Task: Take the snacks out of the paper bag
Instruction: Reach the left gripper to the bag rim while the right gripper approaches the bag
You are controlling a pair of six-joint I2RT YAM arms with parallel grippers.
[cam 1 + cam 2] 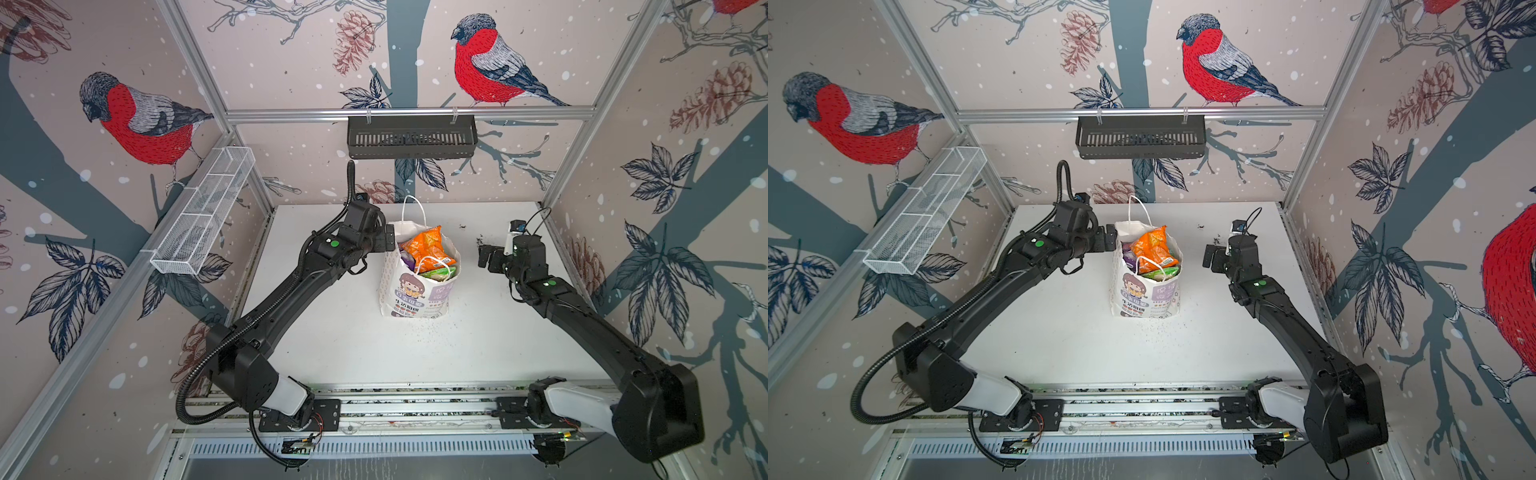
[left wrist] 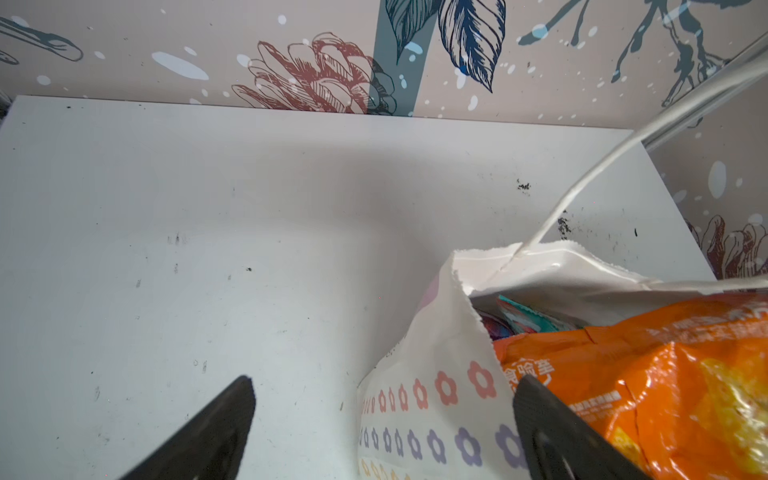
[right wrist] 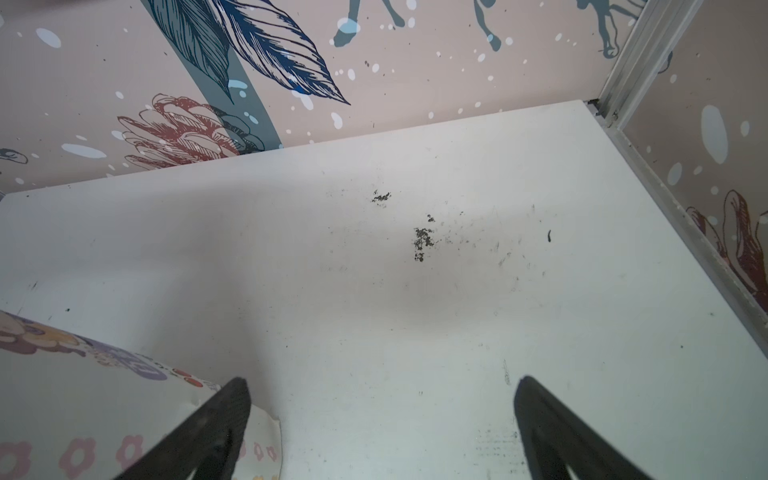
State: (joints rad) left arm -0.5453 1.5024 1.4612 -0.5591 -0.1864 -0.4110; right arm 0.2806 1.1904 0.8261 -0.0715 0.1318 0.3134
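Nearness favours the left gripper (image 1: 390, 239): it hangs just beside the bag (image 1: 409, 291), at the rim on the bag's left. The right gripper (image 1: 484, 255) hangs clear of the other side, with bare worktop (image 1: 332, 345) between it and the bag. The bag stands upright near the middle of the worktop, rather closer to the far edge, with its mouth open upward and one handle (image 1: 415, 210) standing up. All the snacks (image 1: 434, 270) are inside it; none lies on the worktop.

Topmost is the orange packet (image 1: 426, 247), which stands on end with its long axis roughly upright and its top poking above the rim. From the left gripper it lies just across the paper wall, toward the worktop's right edge.

In the left wrist view the jaws are spread wide and straddle that wall, one finger over bare worktop and the other over the orange packet. I cannot tell whether that finger touches it. The gripper holds nothing. The right gripper is likewise spread wide and empty, with the bag's side by one finger.
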